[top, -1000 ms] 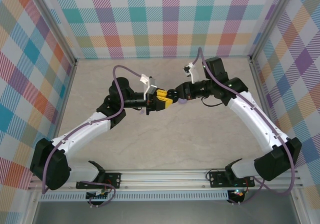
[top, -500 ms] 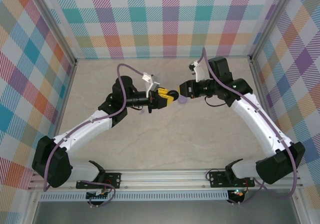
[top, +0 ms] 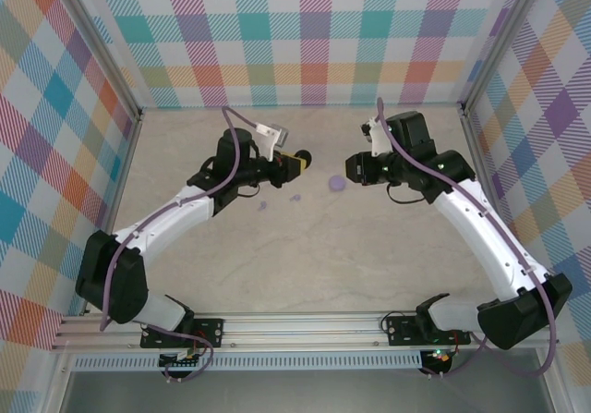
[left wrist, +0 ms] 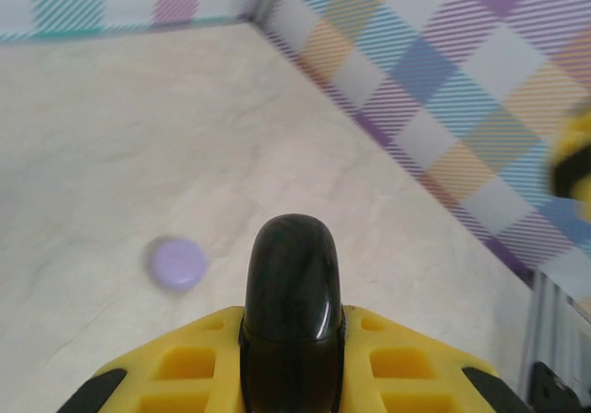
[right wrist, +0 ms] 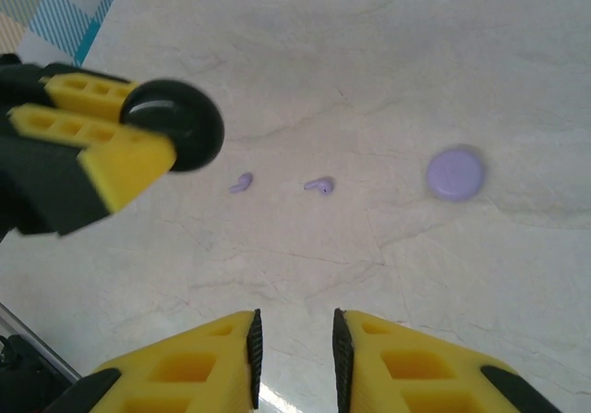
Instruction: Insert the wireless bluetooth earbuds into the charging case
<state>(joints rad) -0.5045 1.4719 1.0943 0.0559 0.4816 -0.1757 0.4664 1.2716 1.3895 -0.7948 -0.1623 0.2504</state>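
Clamps black case (left wrist: pixel 292 274) in left gripper (top: pixel 295 162); holds right gripper (right wrist: pixel 294 348) ajar, empty; leaves lilac earbuds (right wrist: pixel 319 186) loose, 9 o'clock of lilac case (right wrist: pixel 455 173).

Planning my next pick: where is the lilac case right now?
Top view: the lilac case lies on the table near centre, just right of the two lilac earbuds.

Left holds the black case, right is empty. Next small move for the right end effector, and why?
Probably lower the right end effector onto the nearer lilac earbud. Its jaws stand slightly apart and empty, and that bud lies loose on the table almost straight ahead. The left end effector is clamped on the black case, so it looks busy.
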